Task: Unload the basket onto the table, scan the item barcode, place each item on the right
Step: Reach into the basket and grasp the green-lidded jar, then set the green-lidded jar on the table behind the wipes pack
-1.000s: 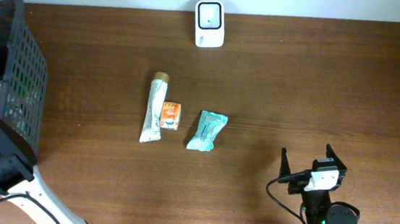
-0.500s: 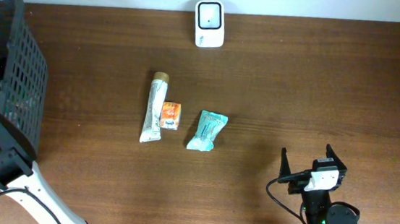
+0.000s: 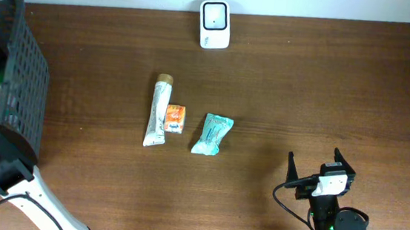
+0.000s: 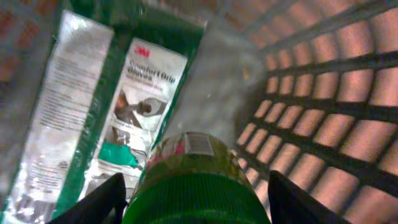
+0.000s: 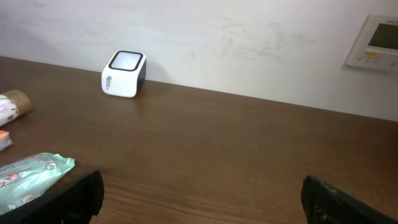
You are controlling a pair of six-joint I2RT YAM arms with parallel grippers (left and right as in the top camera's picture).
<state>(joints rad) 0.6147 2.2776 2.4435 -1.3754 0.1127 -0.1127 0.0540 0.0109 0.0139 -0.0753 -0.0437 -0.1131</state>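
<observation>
Pictured deep inside the black basket [image 3: 35,78], at the far left of the overhead frame, is a green-capped container [image 4: 191,165]. It is straddled by the left gripper [image 4: 198,186], whose jaws are set part-way apart on either side of the cap. The fingers [image 4: 109,200] are pressing on the cap. A 3M glove pack [image 4: 124,93] is laid flat beside the container, in the upper left of the wrist view.

The container's long axis is judged to run from the bottom centre of that view away toward the basket floor. The cap end is pointed at the camera, and the label is wrapped round the body beyond it.

A sound pick is best made with the ridged cap squeezed squarely across its width, clear of the mesh wall on the right and of the glove pack. The lift is best taken straight along the axis, so that nothing is snagged. The label should be left uncovered for the white scanner [image 3: 214,24] at the top centre of the table [image 3: 326,88]. In the lower right, the right gripper [image 3: 314,156] is held wide apart and empty.
</observation>
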